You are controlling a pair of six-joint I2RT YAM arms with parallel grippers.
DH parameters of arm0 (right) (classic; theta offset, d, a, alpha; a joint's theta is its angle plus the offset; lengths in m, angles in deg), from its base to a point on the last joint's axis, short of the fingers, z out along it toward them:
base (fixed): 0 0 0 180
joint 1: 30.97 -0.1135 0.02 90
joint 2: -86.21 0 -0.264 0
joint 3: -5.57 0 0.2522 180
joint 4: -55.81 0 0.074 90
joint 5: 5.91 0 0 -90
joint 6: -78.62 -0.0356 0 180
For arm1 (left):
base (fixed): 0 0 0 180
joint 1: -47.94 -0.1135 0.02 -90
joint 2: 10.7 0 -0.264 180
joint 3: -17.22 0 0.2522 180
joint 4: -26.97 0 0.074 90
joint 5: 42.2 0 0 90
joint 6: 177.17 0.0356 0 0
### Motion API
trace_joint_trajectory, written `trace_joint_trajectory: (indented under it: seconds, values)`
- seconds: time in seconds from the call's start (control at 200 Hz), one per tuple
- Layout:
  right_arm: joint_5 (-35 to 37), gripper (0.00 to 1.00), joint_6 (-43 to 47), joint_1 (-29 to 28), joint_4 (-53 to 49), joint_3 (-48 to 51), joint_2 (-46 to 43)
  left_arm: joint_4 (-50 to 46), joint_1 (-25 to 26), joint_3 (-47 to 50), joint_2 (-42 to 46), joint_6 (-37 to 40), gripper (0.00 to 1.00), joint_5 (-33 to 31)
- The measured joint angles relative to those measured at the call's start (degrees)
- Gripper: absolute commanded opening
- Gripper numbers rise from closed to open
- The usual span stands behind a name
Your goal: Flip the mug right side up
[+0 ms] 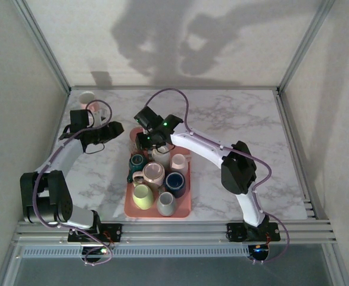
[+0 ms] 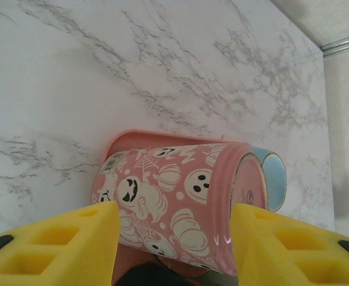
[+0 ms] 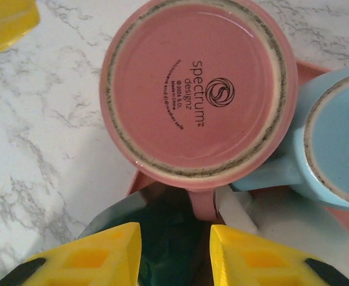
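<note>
Lab test cell: aluminium frame (image 1: 43, 44), white panel walls (image 1: 11, 89), marble-print table (image 1: 234, 119).

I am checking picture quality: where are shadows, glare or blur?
Top external: big arm shadows on the back wall. Left wrist: small glare on the pink mug, yellow fingers soft. Right wrist: mug base sharp, print readable.

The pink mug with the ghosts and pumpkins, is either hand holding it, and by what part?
Neither hand grips it. The pink mug lies between the left hand's open fingers, untouched. The right hand is open below its handle.
</note>
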Motion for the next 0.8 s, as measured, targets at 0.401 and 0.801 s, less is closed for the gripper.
trace_joint_trajectory:
  seconds: [0.401,0.801]
  values:
    - [3.63,0.35,-4.81,-0.92,-1.81,-2.95,3.82,2.14,0.11,0.81,-0.85,-1.70,0.54,1.01]
    - [5.84,0.37,-5.35,-1.53,-3.28,-5.27,5.77,3.82,1.55,0.81,-2.14,-3.08,0.56,1.31]
